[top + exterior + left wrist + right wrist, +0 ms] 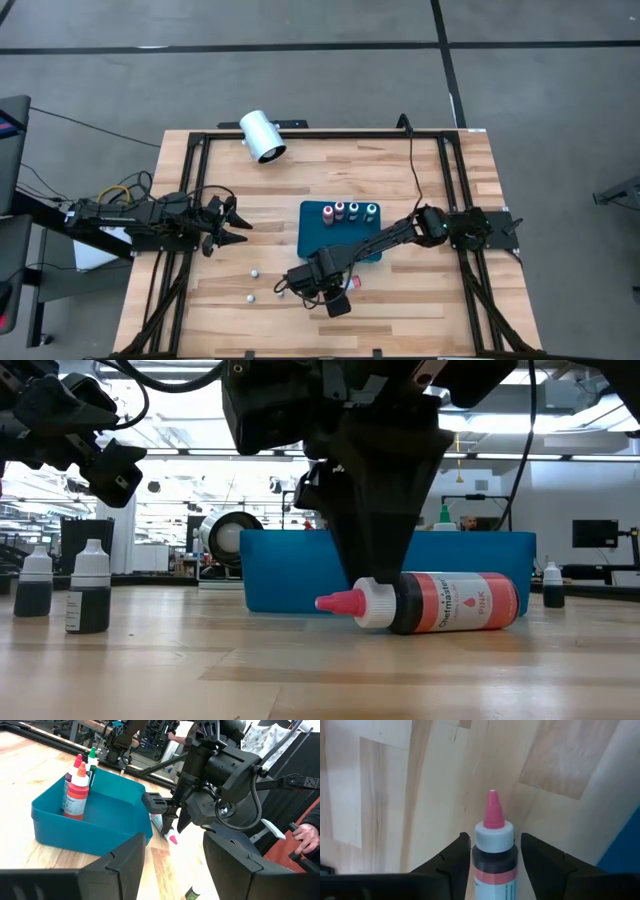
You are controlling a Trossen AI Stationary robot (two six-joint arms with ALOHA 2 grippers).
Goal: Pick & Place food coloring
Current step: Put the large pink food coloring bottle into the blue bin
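A pink-tipped food coloring bottle [450, 603] lies on its side on the wood, just near the blue tray [315, 240]. My right gripper [493, 839] comes down over it, open, one finger on each side of its shoulder [494, 862]. Several more bottles [349, 211] stand upright in a row along the tray's far wall. Three tiny bottles [255, 272] stand on the table left of the right gripper; two show in the low view [90, 588]. My left gripper [238, 226] hovers open over the table's left part, touching nothing. My right gripper's fingers [457, 855] stand on both sides of the pink bottle, just behind its white collar [493, 836], coming from above and lying across it. Whether the pads touch it I cannot tell. The bottle rests along its side on the table [470, 622].
A large white cylinder [263, 136] lies near the table's far edge. A black frame [200, 150] borders the tabletop. Another small bottle [552, 585] stands at the low view's right. A person's hand [305, 837] shows beyond the table. Bare wood lies right of the tray.
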